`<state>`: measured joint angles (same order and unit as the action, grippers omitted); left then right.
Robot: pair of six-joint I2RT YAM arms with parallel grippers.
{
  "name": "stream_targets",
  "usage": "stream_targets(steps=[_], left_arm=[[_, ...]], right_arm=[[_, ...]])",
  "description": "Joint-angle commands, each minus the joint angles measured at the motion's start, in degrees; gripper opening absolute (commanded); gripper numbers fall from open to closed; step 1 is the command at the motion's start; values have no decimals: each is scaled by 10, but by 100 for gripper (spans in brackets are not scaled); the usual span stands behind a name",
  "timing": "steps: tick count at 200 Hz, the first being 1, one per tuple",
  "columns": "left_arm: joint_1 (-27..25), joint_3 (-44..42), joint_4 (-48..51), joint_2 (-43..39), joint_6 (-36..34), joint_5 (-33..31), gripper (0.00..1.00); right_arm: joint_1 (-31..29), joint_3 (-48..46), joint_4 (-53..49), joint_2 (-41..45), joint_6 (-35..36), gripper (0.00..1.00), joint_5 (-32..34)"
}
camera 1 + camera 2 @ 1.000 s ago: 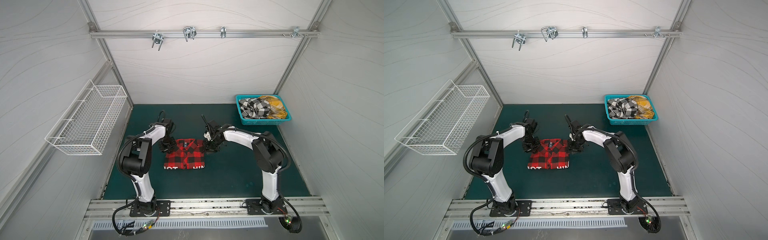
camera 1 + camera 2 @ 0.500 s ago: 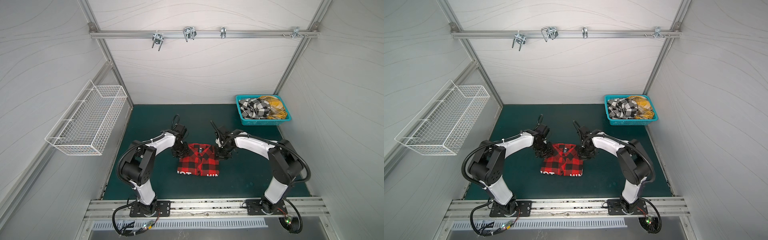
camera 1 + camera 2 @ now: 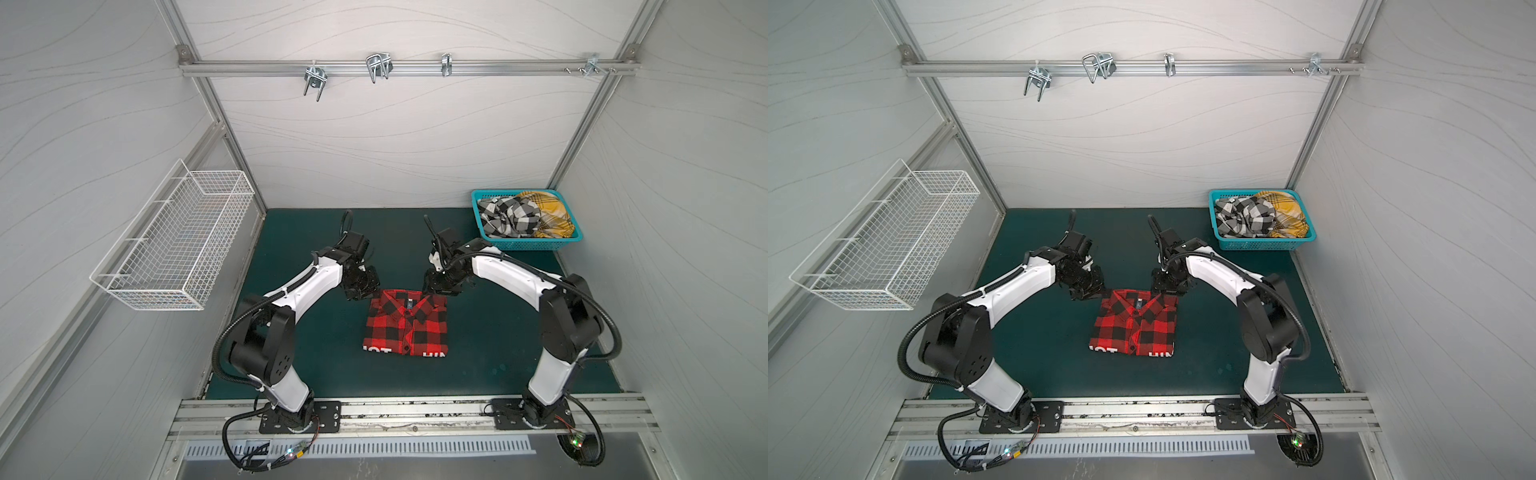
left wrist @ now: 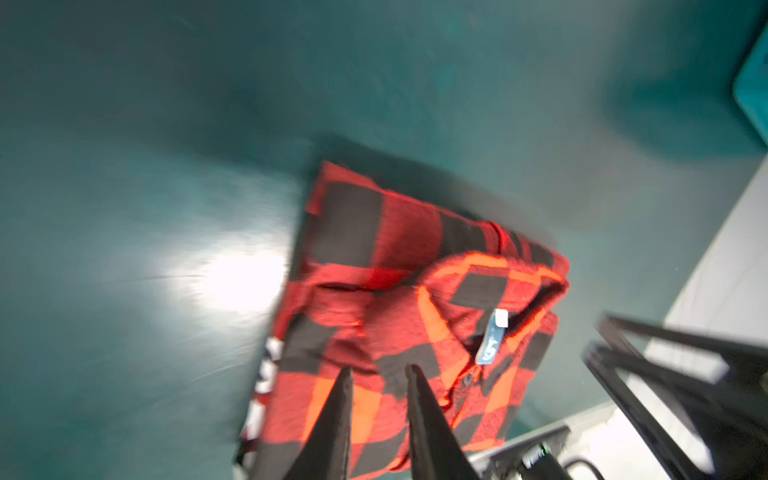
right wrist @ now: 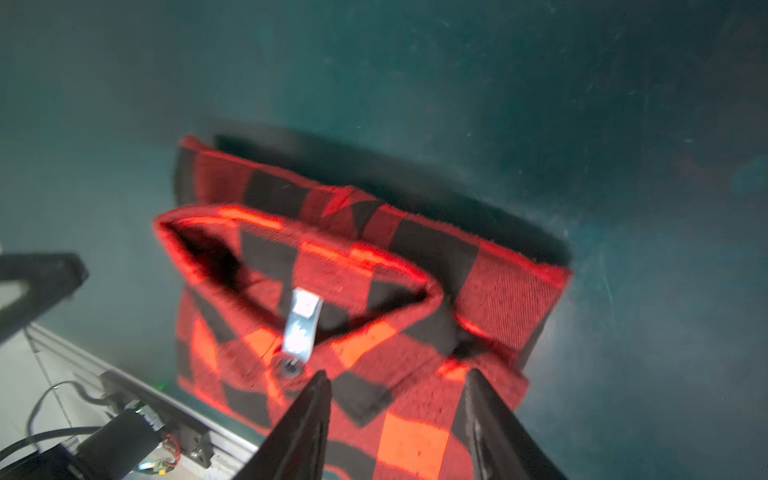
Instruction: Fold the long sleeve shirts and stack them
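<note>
You have the red-and-black buffalo plaid shirt [image 3: 406, 324] lying folded into a flat rectangle on the dark green table mat [image 3: 490, 332], about midway between the two arm bases. Its buttoned front faces up, the collar points toward the back wall, and the white block letters [image 3: 378, 351] run along the near edge; both top views show the shirt [image 3: 1136, 326] this way. Your left gripper [image 3: 360, 291] is at the shirt's far left corner. In the left wrist view the left gripper [image 4: 378, 372] has its two dark fingers [image 4: 336, 415] a narrow gap apart, with plaid cloth showing through the gap and nothing pinched between them. Your right gripper [image 3: 437, 286] is at the far right corner, by the collar. In the right wrist view the right gripper [image 5: 397, 378] has its fingers spread wide over the front of the shirt's collar, gripping nothing. You cannot tell whether any fingertip touches the fabric. The small pale label [image 5: 303, 320] inside the collar is in plain sight. At the back right corner of the mat, well apart from the folded shirt, the turquoise plastic basket [image 3: 525, 245] holds the black-and-white check shirt [image 3: 509, 216] and the yellow plaid shirt [image 3: 548, 212], both crumpled and touching each other. A white wire basket [image 3: 174, 245] hangs on the left wall.
</note>
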<state>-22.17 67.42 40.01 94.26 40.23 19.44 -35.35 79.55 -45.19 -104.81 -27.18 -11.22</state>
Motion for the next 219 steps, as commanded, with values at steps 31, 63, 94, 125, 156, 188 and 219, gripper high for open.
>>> stream_targets(steps=[31,63,94,125,156,188,219], left_arm=[[-9,45,-74,110,24,74,22],[-13,76,-84,204,36,72,19],[-21,88,-64,250,40,55,18],[-22,28,-43,180,42,-2,19],[-22,28,-3,99,25,-32,39],[-25,65,57,13,3,-53,44],[-53,35,64,-42,-1,-30,34]], right_arm=[[8,14,-6,-63,3,32,20],[27,-1,21,-75,-6,9,26],[44,6,27,-95,2,5,31],[46,36,18,-115,27,6,30],[44,54,-5,-96,31,27,41],[28,32,-28,-9,23,47,55],[9,-17,-36,68,-3,46,47]])
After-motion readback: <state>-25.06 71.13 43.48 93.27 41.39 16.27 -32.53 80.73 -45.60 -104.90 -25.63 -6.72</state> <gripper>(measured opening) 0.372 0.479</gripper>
